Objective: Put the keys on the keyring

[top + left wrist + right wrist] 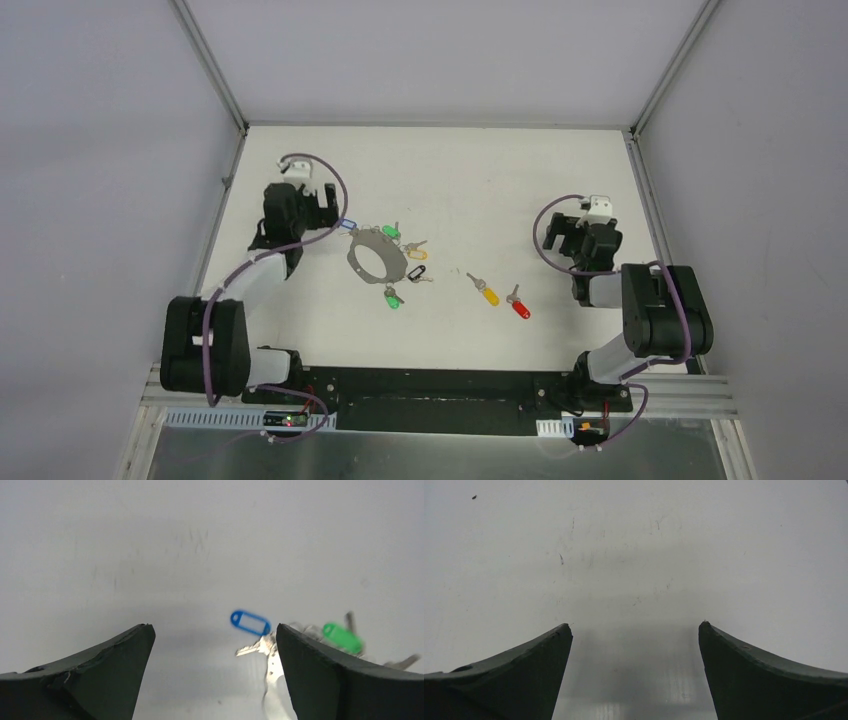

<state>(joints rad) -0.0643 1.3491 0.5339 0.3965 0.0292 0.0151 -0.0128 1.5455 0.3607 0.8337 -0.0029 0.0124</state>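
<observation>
White counter (480, 170) between grey walls carries the keyring (377, 257) left of centre, with several tagged keys (417, 252) touching its rim; whether they are threaded on, I cannot tell. To its right a yellow key (488, 293) and a red key (519, 306) lie loose, side by side. Over the blue-tagged key (250, 622) the left claw (212, 630) hangs spread, and the right claw (635, 626) is spread too, well apart from every key.
</observation>
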